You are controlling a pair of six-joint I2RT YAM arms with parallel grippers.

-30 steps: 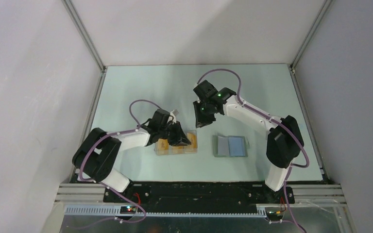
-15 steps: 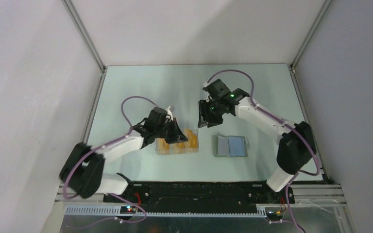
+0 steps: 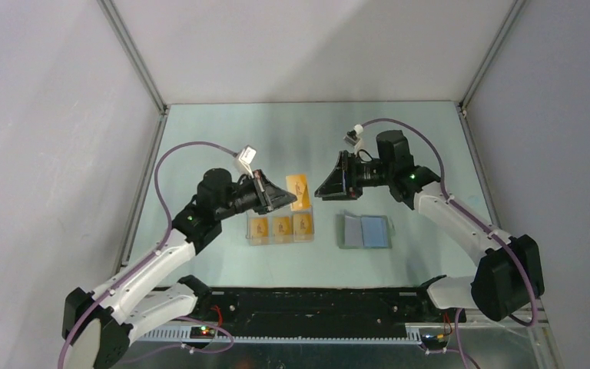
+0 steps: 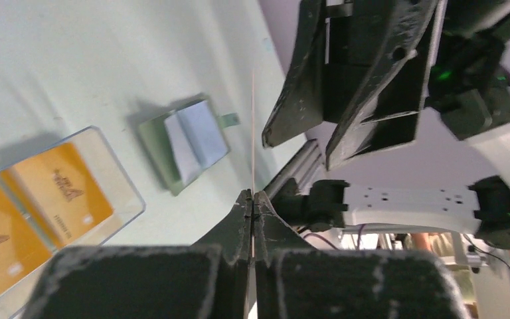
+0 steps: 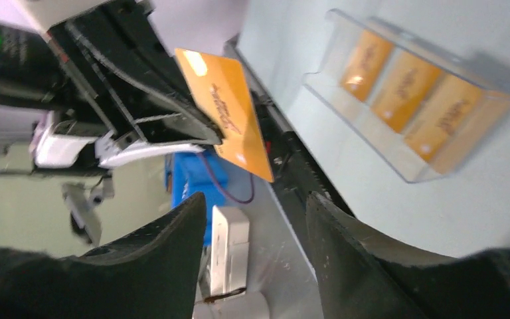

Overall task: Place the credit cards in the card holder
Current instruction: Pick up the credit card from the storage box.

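Across the enclosure floor stretches the pale green surface (image 3: 223,138), bounded by grey walls (image 3: 61,115). Both arms reach over it from the near edge. The left arm (image 3: 161,254) stretches toward the middle and the right arm (image 3: 461,223) bends in from the opposite side, so their hands face each other above the surface.

Near the middle lies a clear plastic box (image 3: 278,241) with three credit cards (image 3: 281,226) lying side by side in it, orange faces up. Just right of the box, and apart from it, the card holder (image 3: 365,231) lies opened flat on the surface with its light blue inside upward.

The right hand (image 3: 324,188) has its fingers spread apart with nothing between them. Its tips point at the left hand and sit close to the raised card. The left hand (image 3: 286,201) is clamped tight on one edge of a fourth credit card (image 3: 299,189). It holds that card in the air, by the far right corner of the box as seen from above.

From the left wrist this card shows edge-on, as a thin line rising from the closed tips. From the right wrist its orange printed face shows, tilted, just ahead of the open fingers.
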